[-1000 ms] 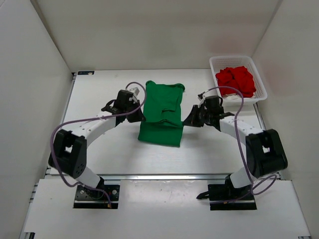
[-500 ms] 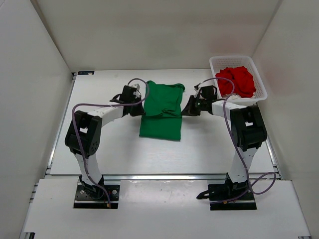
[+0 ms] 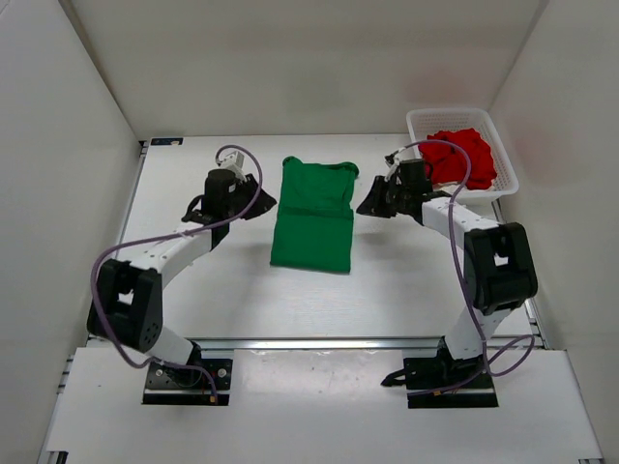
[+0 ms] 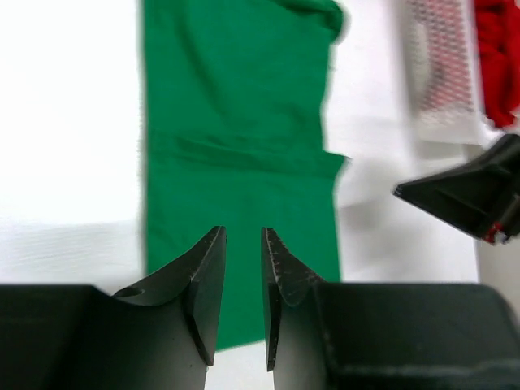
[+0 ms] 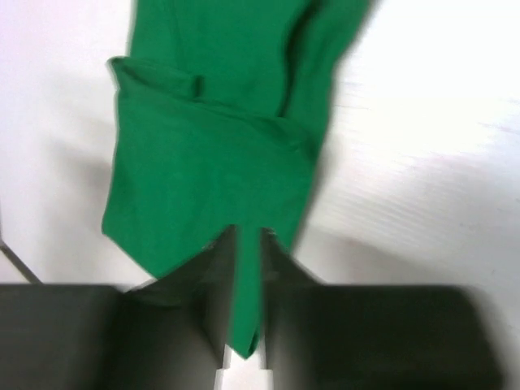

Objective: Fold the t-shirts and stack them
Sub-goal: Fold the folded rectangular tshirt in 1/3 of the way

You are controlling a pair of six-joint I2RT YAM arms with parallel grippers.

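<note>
The folded green t-shirt (image 3: 311, 217) lies flat at mid-frame in the top view. The left gripper (image 4: 242, 236) and right gripper (image 5: 246, 240) flank it, each with jaws slightly parted and gripping nothing. The red t-shirt (image 3: 462, 157) sits in the white basket (image 3: 450, 113), upper right.

I see the green shirt (image 3: 311, 215) lying flat mid-frame, folded into a tall, narrow rectangle. The red shirt (image 3: 462, 157) sits crumpled at upper right.
</note>
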